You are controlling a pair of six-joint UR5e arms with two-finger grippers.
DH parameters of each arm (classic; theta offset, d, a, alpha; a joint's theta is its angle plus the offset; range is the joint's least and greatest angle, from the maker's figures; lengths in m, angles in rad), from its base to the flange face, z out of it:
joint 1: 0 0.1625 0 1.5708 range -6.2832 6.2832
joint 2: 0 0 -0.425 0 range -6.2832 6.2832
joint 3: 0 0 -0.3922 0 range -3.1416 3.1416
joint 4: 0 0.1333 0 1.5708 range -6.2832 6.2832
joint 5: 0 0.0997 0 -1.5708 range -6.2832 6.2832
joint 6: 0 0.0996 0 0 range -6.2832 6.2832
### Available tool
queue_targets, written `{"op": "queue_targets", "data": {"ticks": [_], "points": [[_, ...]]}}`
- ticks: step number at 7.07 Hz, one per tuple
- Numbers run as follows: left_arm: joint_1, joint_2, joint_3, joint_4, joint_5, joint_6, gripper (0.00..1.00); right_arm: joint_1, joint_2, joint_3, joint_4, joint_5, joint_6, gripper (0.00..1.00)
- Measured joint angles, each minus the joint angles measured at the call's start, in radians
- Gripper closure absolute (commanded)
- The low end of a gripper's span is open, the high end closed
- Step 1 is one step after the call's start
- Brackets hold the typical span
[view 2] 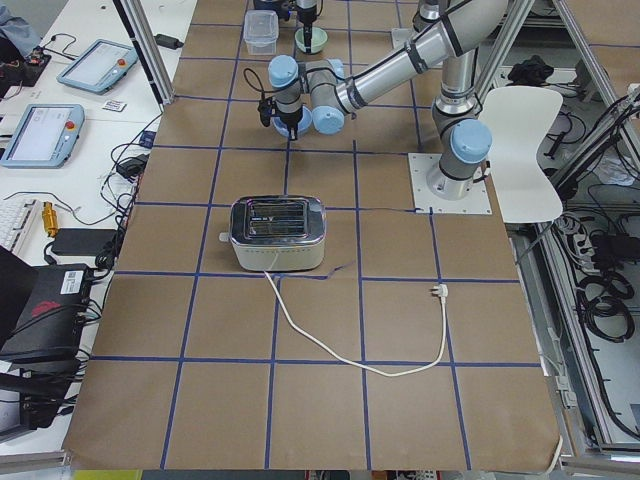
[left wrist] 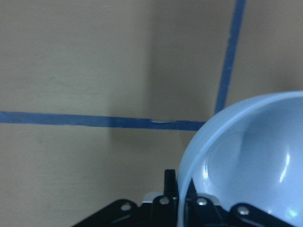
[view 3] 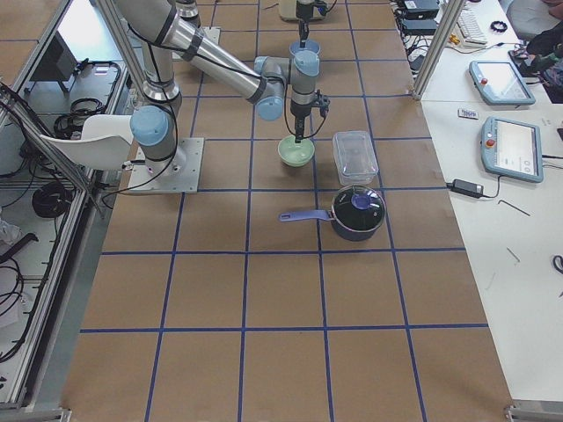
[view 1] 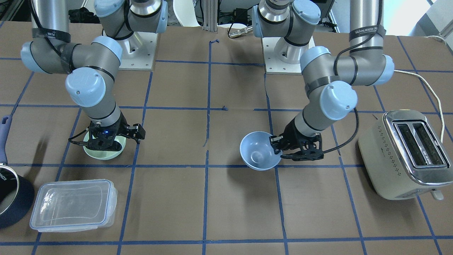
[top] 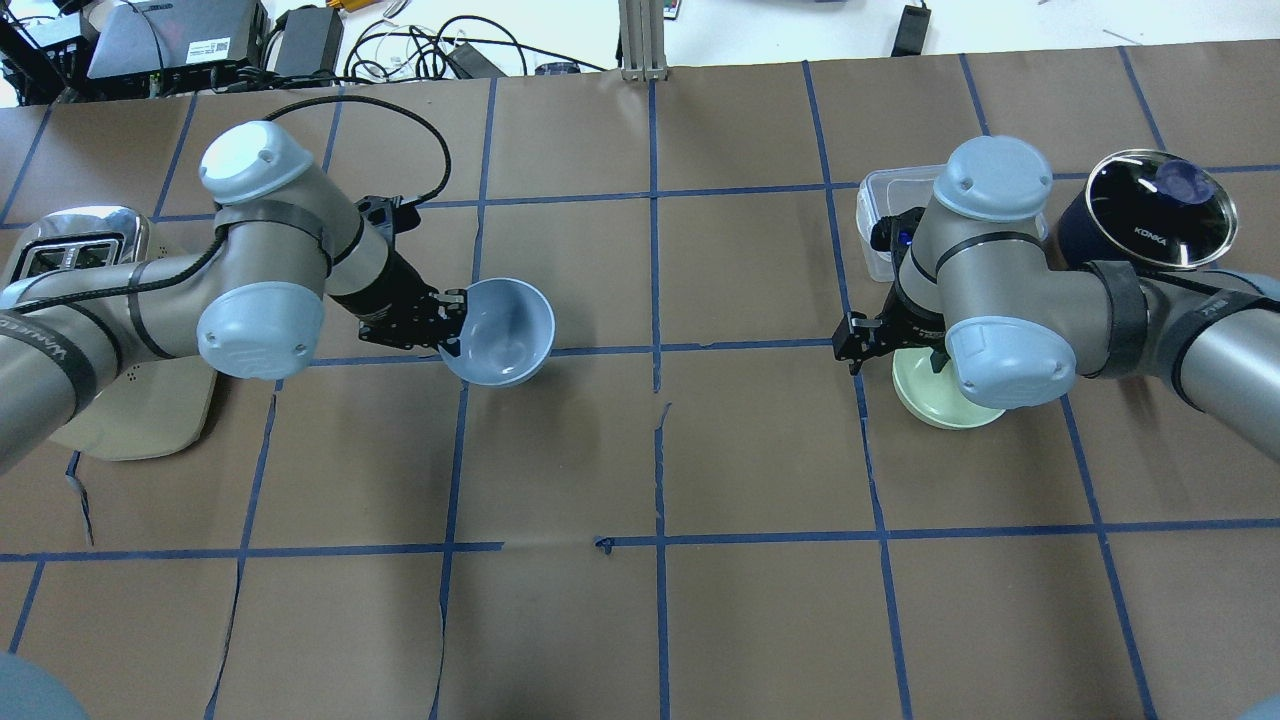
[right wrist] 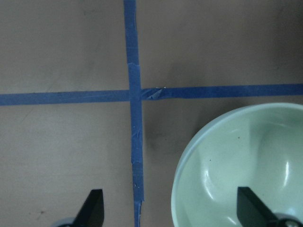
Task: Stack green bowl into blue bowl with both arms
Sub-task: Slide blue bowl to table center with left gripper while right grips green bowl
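Green bowl [top: 935,400] sits on the bench [top: 660,620] on the robot's right side. One edge of its rim is right below the spread-apart fingers of the right pincer [right wrist: 169,194], so nothing's gripped yet. Blue bowl [top: 500,330] is well apart to the left, tilted, with the left pincer [top: 445,325] clamped on its rim.

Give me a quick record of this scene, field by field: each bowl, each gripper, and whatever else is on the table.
blue bowl: tilted, held at its rim
green bowl: upright on the table, apart from the blue bowl
left gripper: shut on the blue bowl's rim
right gripper: open, fingers still above the green bowl's rim
stacking: not yet done
other things: toaster, clear plastic container, dark saucepan
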Motion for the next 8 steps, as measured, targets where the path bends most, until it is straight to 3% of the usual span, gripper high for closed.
{"op": "queue_targets", "data": {"ticks": [1,2,3,4,5,7,8], "points": [[-0.093,-0.014,0.007,0.045,-0.009,-0.141,1.00,-0.002,0.006,0.008,-0.003,-0.001,0.004,0.37],[-0.167,-0.034,0.014,0.096,-0.015,-0.250,1.00,-0.004,0.010,0.023,-0.012,-0.001,0.007,0.60],[-0.214,-0.052,0.016,0.121,-0.021,-0.314,1.00,-0.005,0.012,0.035,-0.019,-0.001,0.008,0.91],[-0.242,-0.066,0.016,0.131,-0.027,-0.351,1.00,-0.006,0.012,0.043,-0.021,-0.002,0.010,1.00],[-0.255,-0.076,0.014,0.135,-0.031,-0.366,0.98,-0.010,0.012,0.047,-0.019,-0.001,0.013,1.00],[-0.263,-0.090,0.009,0.137,-0.034,-0.371,0.63,-0.027,0.004,0.045,-0.008,0.002,0.019,1.00],[-0.265,-0.097,0.009,0.138,-0.034,-0.371,0.15,-0.031,-0.005,0.037,-0.003,0.002,0.024,1.00]]}}
